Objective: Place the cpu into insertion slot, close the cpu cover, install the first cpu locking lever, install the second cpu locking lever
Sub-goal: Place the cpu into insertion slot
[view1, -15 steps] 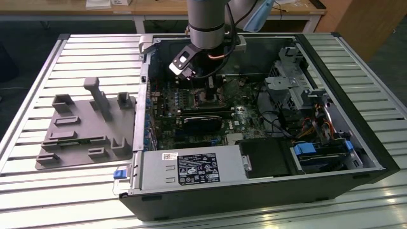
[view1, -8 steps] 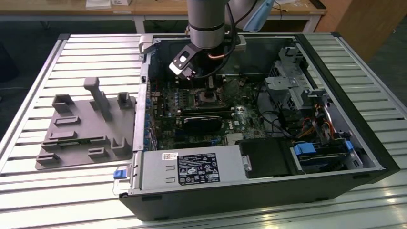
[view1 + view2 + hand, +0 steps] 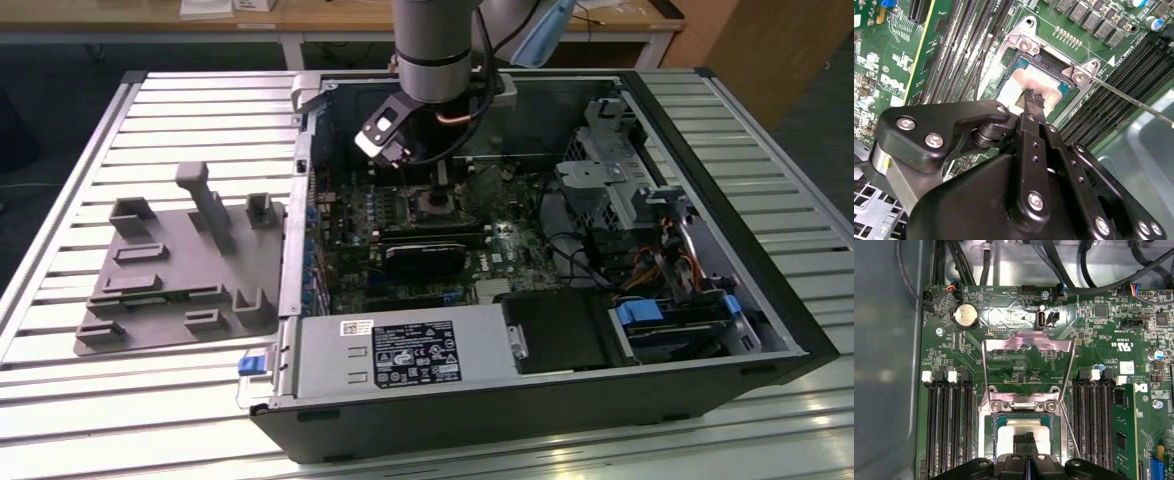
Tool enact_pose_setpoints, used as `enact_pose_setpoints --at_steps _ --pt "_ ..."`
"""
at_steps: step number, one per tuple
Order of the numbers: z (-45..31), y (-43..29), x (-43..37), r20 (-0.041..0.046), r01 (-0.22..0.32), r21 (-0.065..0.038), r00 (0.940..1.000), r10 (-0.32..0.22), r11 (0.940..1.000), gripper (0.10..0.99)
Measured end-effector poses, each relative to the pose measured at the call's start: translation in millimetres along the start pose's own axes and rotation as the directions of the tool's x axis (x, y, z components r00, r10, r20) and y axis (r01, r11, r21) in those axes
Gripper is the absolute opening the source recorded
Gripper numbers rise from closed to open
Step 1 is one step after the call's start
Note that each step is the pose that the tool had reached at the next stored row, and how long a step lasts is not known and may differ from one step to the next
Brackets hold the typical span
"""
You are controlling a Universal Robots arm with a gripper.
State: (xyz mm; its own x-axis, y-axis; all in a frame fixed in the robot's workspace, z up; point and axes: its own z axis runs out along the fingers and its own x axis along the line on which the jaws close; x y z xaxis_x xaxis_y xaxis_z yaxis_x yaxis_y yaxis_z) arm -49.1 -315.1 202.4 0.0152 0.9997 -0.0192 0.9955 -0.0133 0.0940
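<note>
The cpu [image 3: 1010, 89] [image 3: 1006, 432], pale and silvery on top, lies in the insertion slot [image 3: 1025, 44] [image 3: 1024, 405], a square socket with a silvery rim on the green board. My gripper [image 3: 1031, 97] [image 3: 1026, 438] [image 3: 438, 190] is shut, its black fingertips pressed together right over the middle of the chip. Nothing sits between them. The cpu cover [image 3: 1027, 343], a thin metal frame with a cut-out centre, stands swung open away from the socket on its hinge. A thin wire locking lever [image 3: 1134, 102] [image 3: 1070, 426] sticks out free beside the socket.
The open computer case [image 3: 747, 330] lies on a slatted table, with a grey moulded fixture [image 3: 174, 280] on the exterior view's left. Long black memory slots [image 3: 949, 425] flank the socket, and a green module [image 3: 1124, 435] stands close by. A black card [image 3: 427, 255], cables and a power supply [image 3: 387, 355] crowd the case.
</note>
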Motion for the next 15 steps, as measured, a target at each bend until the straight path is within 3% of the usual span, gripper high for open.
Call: enact_pose_setpoints --at_steps 15 --pt "3.5 -0.7 0.0 0.0001 0.000 0.000 1.0000 0.000 1.0000 0.102"
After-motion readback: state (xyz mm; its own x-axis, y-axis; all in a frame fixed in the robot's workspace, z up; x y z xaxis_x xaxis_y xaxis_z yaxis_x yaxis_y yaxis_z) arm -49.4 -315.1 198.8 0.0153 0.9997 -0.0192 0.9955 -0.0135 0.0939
